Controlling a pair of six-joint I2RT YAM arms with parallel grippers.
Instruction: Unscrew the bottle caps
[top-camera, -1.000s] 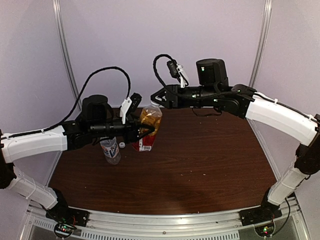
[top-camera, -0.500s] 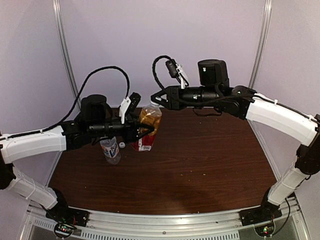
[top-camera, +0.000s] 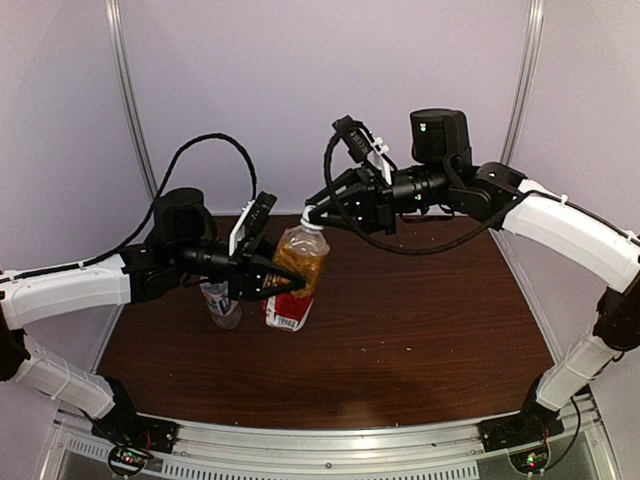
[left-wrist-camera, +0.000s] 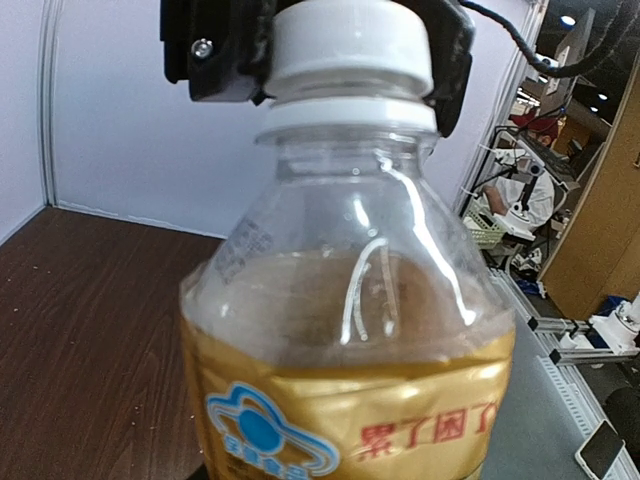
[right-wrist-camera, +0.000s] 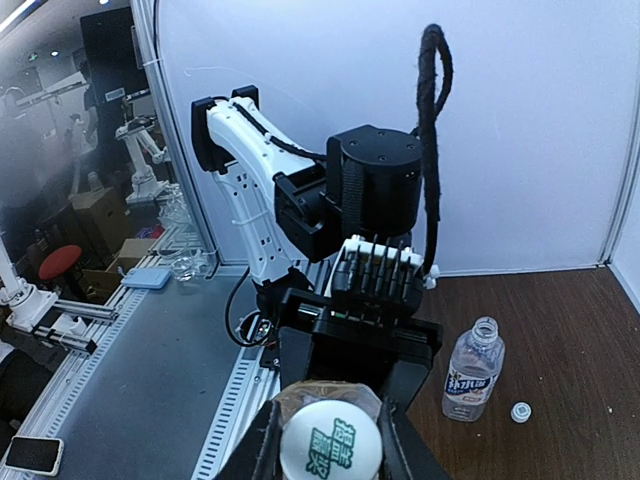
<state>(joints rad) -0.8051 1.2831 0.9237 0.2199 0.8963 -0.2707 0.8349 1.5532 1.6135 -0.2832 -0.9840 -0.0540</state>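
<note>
The amber bottle (top-camera: 297, 262) with a red-yellow label stands raised over the table, and my left gripper (top-camera: 288, 284) is shut on its body. It fills the left wrist view (left-wrist-camera: 350, 330). Its white cap (top-camera: 313, 216) is on the neck, and my right gripper (top-camera: 316, 211) is shut on the cap from the right. The cap shows between the black right fingers (left-wrist-camera: 215, 50) in the left wrist view (left-wrist-camera: 345, 45) and in the right wrist view (right-wrist-camera: 330, 447). The colourless bottle (top-camera: 221, 301) stands open behind my left arm (right-wrist-camera: 473, 372). Its loose cap (right-wrist-camera: 520, 411) lies on the table beside it.
The dark wooden table (top-camera: 420, 310) stretches right and forward of the bottles. White booth walls stand behind and on both sides. The left arm's cable (top-camera: 200, 150) loops above it, and the right arm's cable (top-camera: 335, 150) hangs in a loop across the front of the right gripper.
My right gripper has turned at the amber bottle's cap and closed on it. My left gripper has tilted and brought the bottle slightly forward and more upright.
</note>
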